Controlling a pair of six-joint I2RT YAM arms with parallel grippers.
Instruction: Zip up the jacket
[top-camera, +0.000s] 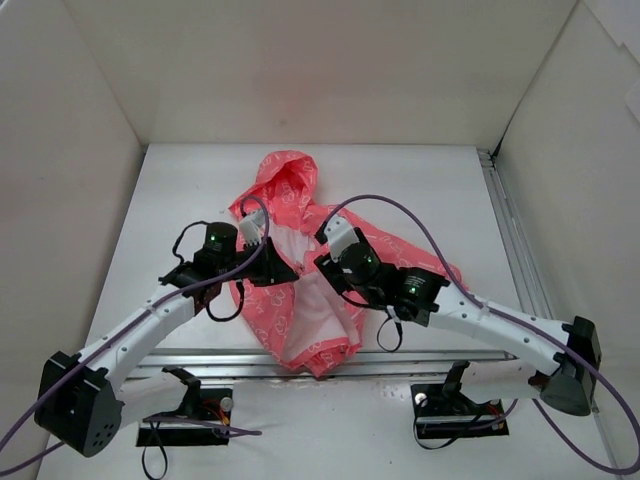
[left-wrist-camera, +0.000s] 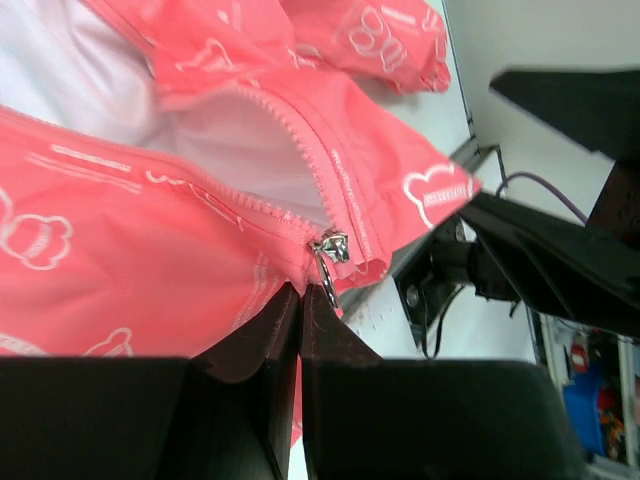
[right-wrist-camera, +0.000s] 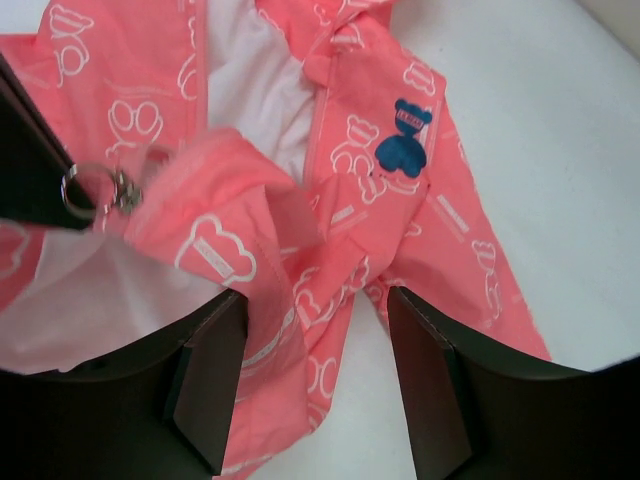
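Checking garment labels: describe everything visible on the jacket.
Coral-pink jacket, thin glossy fabric, white bear outlines, white lining, dark blue bear emblem. Lies crumpled on the table, hood at the far end, front unzipped. Metal slider with ring pull at the hem; left pincer pinches fabric there, open right pincer straddles a fold.

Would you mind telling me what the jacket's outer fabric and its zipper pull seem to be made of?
The jacket: thin synthetic fabric, probably coated nylon or polyester; smooth, faint sheen, soft folds. The zipper pull: likely metal; silvery ring with bright glints.
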